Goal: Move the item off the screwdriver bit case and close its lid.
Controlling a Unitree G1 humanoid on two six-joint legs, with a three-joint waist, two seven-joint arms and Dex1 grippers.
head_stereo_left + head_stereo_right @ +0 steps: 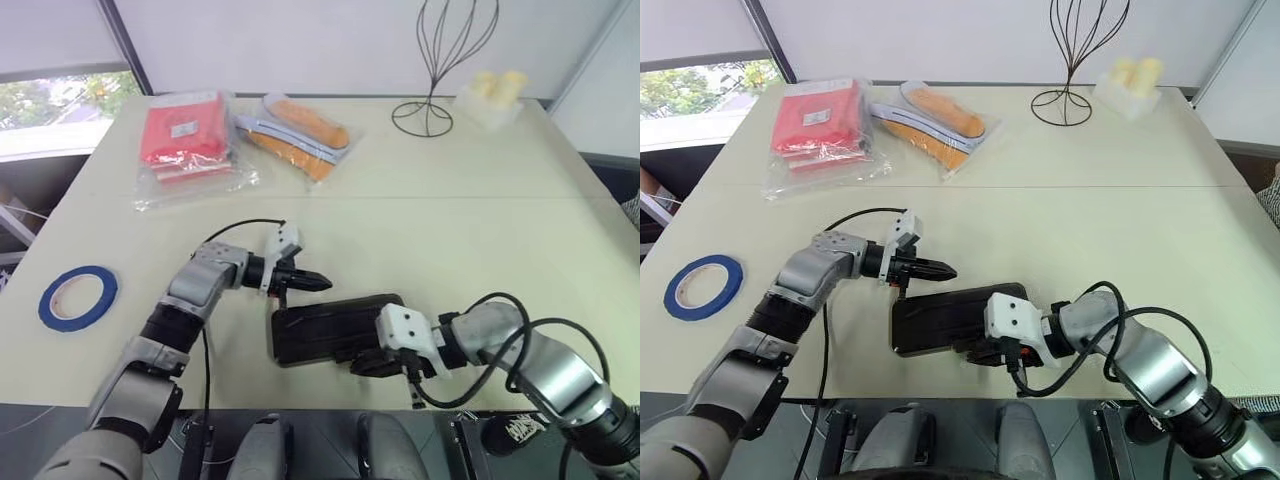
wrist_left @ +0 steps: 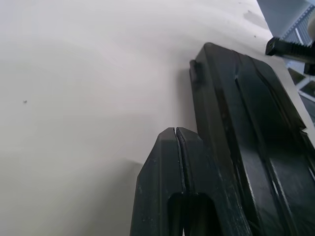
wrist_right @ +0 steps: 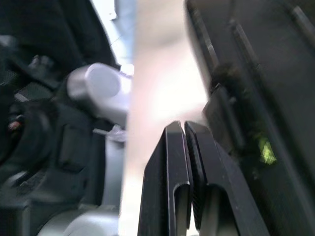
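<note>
The blue ring of tape, the item [image 1: 78,297], lies flat on the table at the far left, well apart from the screwdriver bit case [image 1: 325,328]. That case is one dark flat rectangle near the table's front edge, with its lid [image 1: 340,318] down over the tray. Just above the case's far left corner, my left gripper [image 1: 318,282] points right, shut and holding nothing. At the case's near edge towards the right, my right gripper [image 1: 365,365] is also shut, with its fingers [image 3: 183,129] beside the case's rim [image 3: 231,88].
A clear bag of red goods [image 1: 185,135] and a bag of orange goods [image 1: 300,130] lie at the back left. A black wire stand [image 1: 430,110] and a pale yellow object [image 1: 495,90] sit at the back right. The table's front edge runs just below the case.
</note>
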